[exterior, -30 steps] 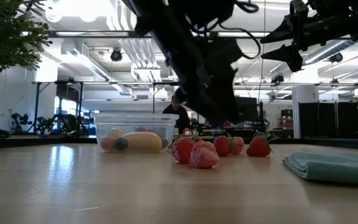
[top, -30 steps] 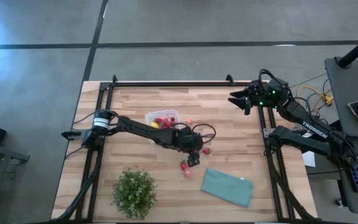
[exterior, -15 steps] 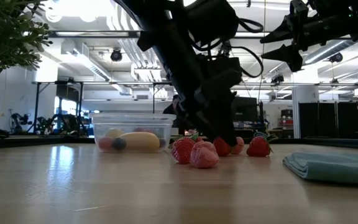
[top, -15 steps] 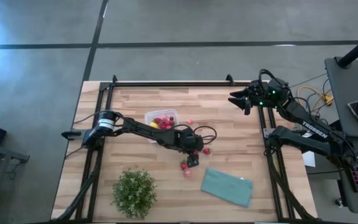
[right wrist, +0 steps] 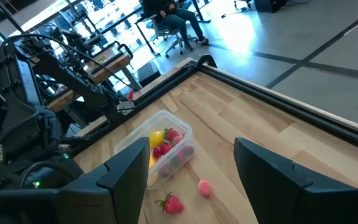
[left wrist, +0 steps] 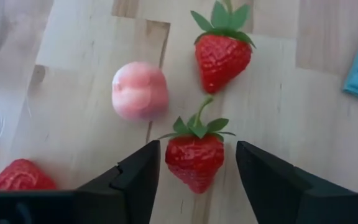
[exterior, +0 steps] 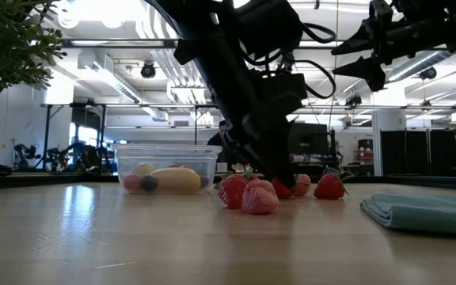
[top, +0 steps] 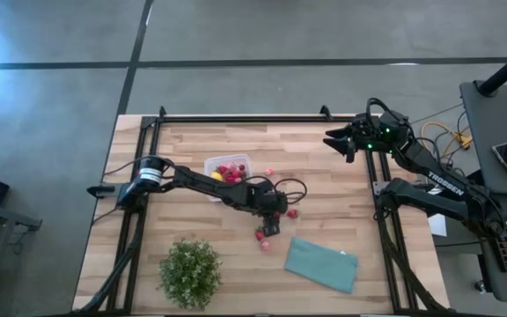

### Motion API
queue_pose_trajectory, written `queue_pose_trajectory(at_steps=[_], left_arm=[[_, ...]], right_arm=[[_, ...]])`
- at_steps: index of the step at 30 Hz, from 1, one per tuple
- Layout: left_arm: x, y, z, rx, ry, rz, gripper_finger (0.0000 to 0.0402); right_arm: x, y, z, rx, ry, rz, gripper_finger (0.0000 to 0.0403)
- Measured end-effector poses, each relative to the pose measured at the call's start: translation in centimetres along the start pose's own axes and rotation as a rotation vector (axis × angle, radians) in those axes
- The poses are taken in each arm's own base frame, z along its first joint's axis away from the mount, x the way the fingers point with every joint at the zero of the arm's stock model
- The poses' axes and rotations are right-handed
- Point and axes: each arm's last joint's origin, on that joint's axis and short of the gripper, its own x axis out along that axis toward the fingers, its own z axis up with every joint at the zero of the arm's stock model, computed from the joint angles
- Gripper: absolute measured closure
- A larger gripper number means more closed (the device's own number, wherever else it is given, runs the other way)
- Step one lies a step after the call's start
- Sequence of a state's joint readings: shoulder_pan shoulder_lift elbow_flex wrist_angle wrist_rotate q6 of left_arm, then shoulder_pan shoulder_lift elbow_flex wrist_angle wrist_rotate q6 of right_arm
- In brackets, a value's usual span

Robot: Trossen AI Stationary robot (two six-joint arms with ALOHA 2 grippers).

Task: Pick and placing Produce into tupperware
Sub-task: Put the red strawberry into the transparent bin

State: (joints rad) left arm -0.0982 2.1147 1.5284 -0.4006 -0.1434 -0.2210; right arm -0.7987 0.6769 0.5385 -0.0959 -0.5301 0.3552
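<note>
As the left claw (left wrist: 194, 165) hangs fingers apart around one strawberry (left wrist: 194, 160), we judge it light, soft, bruisable: grip its broad middle gently, below the leaves.

The surface (top: 341, 194) was pale, matt butcher-block wood. The tupperware (top: 229, 167) was clear glossy plastic; the teal cloth (top: 322, 264) looked soft.

two arms (top: 209, 183), one tupperware (top: 229, 168), one plant (top: 189, 272)

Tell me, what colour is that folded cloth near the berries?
Teal, a blue-green; the cloth shows best in the high view.
</note>
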Motion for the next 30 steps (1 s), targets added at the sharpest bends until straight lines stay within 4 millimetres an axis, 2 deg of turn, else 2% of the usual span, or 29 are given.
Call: queue_pose_trajectory(at_steps=[30], left_arm=[[0.53, -0.28, -0.33, 0.027, 0.017, -0.018, 0.0212]], right_arm=[[0.0, 0.0, 0.0, 0.0, 0.0, 0.0, 0.0177]])
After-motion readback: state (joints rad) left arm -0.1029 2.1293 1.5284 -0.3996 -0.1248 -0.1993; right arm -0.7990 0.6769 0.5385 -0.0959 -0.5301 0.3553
